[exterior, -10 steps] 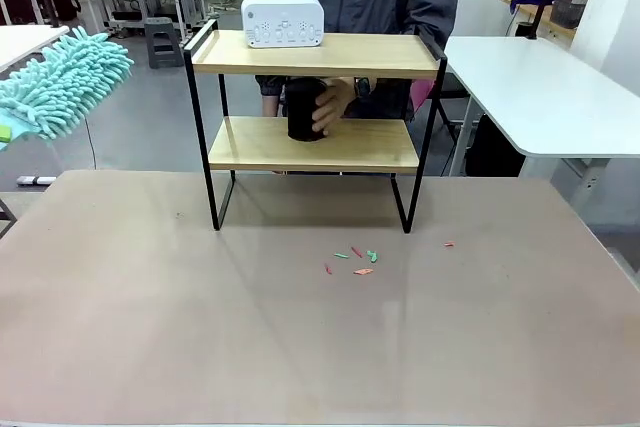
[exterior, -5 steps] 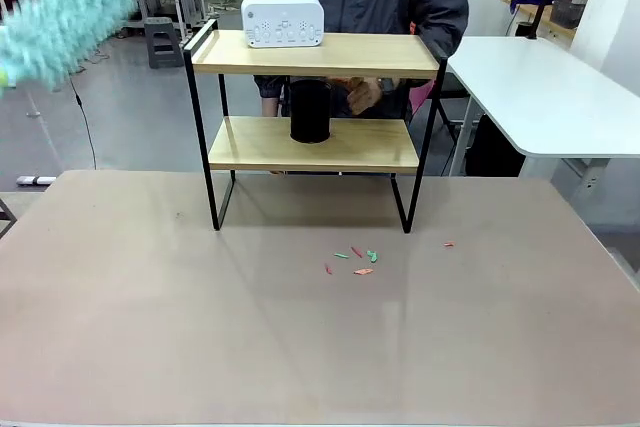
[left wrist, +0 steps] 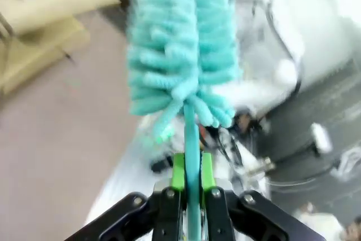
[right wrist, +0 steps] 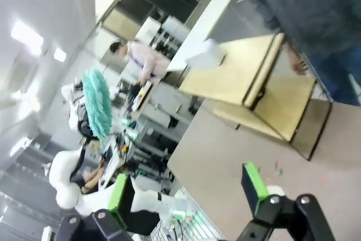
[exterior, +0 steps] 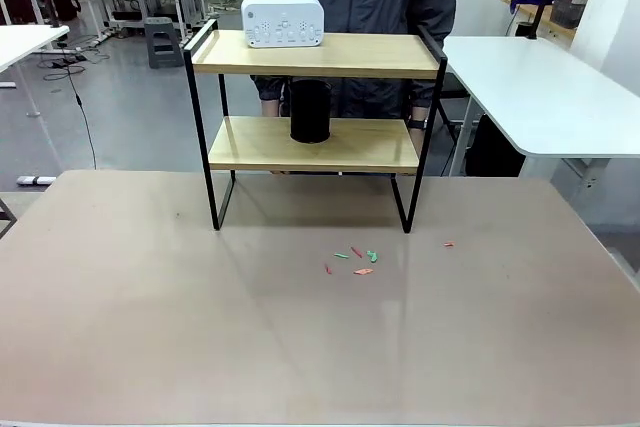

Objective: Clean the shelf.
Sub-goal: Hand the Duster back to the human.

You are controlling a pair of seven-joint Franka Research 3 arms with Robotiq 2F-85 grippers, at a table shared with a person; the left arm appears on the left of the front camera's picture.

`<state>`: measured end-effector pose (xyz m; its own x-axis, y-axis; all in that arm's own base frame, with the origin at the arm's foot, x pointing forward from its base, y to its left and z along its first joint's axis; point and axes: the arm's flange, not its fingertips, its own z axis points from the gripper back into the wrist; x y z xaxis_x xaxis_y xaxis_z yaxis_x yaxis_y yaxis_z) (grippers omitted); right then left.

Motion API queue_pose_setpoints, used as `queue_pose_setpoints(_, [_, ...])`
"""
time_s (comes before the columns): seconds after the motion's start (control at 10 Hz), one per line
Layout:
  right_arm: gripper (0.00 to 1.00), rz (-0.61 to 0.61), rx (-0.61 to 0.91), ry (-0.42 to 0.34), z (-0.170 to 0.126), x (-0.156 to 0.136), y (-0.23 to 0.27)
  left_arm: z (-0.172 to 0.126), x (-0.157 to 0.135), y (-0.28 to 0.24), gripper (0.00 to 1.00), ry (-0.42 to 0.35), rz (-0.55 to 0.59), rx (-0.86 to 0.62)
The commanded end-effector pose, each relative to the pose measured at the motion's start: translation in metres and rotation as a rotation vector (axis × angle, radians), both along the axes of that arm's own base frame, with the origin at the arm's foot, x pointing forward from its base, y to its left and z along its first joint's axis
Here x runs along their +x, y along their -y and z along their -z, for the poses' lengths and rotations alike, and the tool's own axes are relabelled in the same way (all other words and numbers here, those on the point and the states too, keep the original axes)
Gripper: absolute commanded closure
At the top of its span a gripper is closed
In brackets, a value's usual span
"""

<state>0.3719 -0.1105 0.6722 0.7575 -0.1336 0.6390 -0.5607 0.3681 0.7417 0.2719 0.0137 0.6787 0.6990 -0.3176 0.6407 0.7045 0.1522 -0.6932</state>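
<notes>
— Where's the shelf (exterior: 370,53)?
— Standing on the smooth tabletop (exterior: 300,337): two pale wooden boards, thin black metal frame.
— And the fingers?
— The left gripper (left wrist: 192,174) pinches a fluffy teal duster (left wrist: 180,55) by its handle; the right gripper (right wrist: 186,191) has them spread (empty).

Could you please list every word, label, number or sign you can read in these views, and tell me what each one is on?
No text can be read in any view.
White device on the top board of the shelf: small marks by its buttons, too small to read.
Black cylinder on the lower board: no label visible.
Teal duster held in the left gripper: no print visible.
</notes>
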Motion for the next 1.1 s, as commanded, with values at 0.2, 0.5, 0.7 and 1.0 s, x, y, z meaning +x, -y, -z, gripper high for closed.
queue_pose_setpoints(0.2, [0.0, -0.168, -0.162, -0.003, 0.052, -0.063, -0.038, 0.041, 0.03, 0.092, 0.88, -0.098, 0.638, 0.317])
queue_pose_setpoints(0.5, [0.0, -0.147, -0.054, -0.028, 0.037, -0.045, -0.046, 0.035, 0.013, 0.054, 0.88, -0.123, 0.301, 0.13])
queue_pose_setpoints(0.7, [0.0, -0.387, -0.151, -0.027, 0.018, -0.005, -0.104, 0.047, 0.035, 0.106, 0.88, -0.152, 0.462, 0.27])
queue_pose_setpoints(1.0, [0.0, -0.613, -0.194, -0.063, 0.004, 0.049, -0.2, 0.052, 0.055, 0.145, 0.88, -0.204, 0.599, 0.335])
